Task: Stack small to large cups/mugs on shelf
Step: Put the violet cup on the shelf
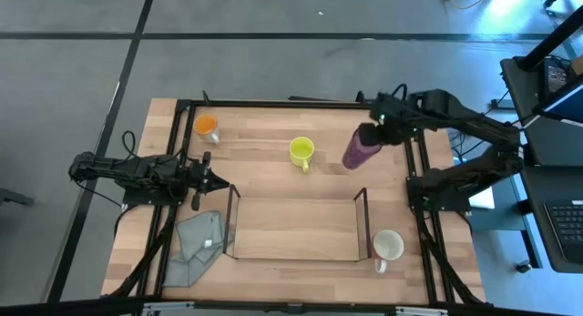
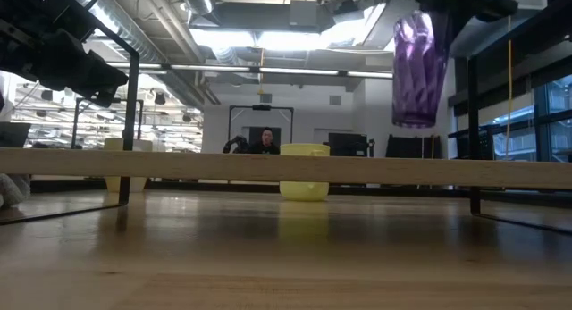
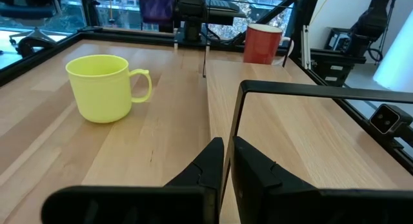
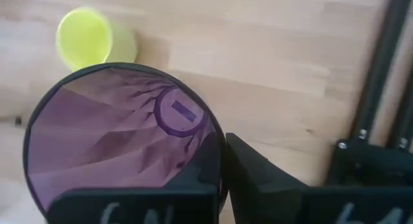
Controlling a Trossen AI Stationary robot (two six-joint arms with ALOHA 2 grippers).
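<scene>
A purple tumbler (image 1: 361, 148) hangs above the table's far right part with my right gripper (image 1: 376, 133) shut on it; in the low view the tumbler (image 2: 419, 69) is well clear of the wood. A yellow mug (image 1: 301, 152) stands on its base left of it. An orange cup (image 1: 207, 127) stands at the far left and a white mug (image 1: 387, 246) at the near right. The clear-walled shelf (image 1: 296, 258) rests on the table near the front. My left gripper (image 1: 209, 180) waits shut, level, at the shelf's left end. My right gripper holds the tumbler by its rim (image 4: 213, 130) on the side toward the arm. One finger (image 4: 208, 161) is inside the cup and the other outside. The fingers come from above, pointing steeply down. The tumbler hangs below them, mouth up, lifted clear.
A crumpled grey cloth (image 1: 196, 248) lies at the near left beside the shelf. A dark frame (image 1: 273, 103) runs around the tabletop. A red cup-shaped thing (image 3: 263, 43) stands near the table's right edge. Bare wood shows between the yellow mug and the shelf.
</scene>
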